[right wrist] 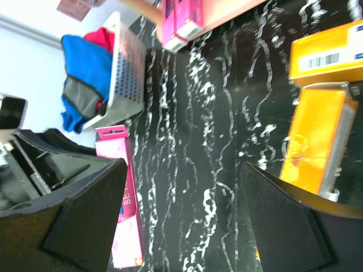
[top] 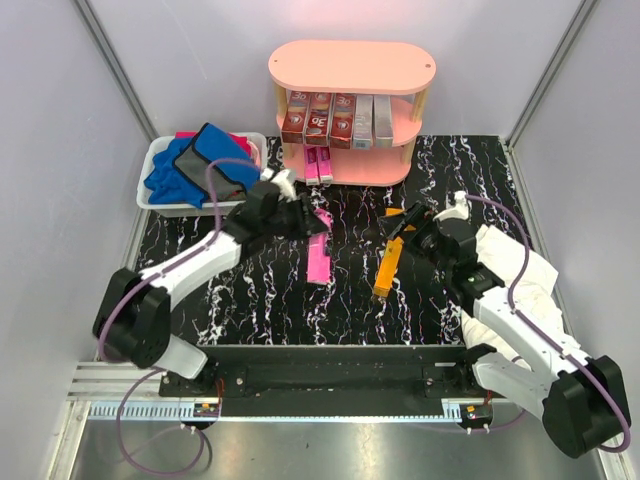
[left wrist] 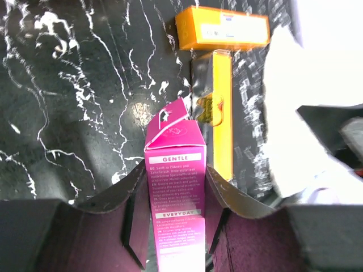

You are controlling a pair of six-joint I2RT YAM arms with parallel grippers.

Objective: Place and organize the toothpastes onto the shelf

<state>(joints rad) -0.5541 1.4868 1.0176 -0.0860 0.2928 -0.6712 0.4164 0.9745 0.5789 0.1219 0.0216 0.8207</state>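
Left wrist view shows the left gripper (left wrist: 176,170) clamped on a pink toothpaste box (left wrist: 170,133), while the right gripper (right wrist: 182,170) stands with jaws apart near an orange box (right wrist: 315,136).

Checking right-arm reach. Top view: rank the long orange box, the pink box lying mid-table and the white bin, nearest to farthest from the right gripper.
1. long orange box, on the table just left of the right gripper.
2. pink box, mid-table, further left.
3. white bin, far left corner.

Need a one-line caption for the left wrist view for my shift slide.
Left gripper closed on a bright pink cardboard toothpaste box, two orange boxes beyond on the black marbled table.
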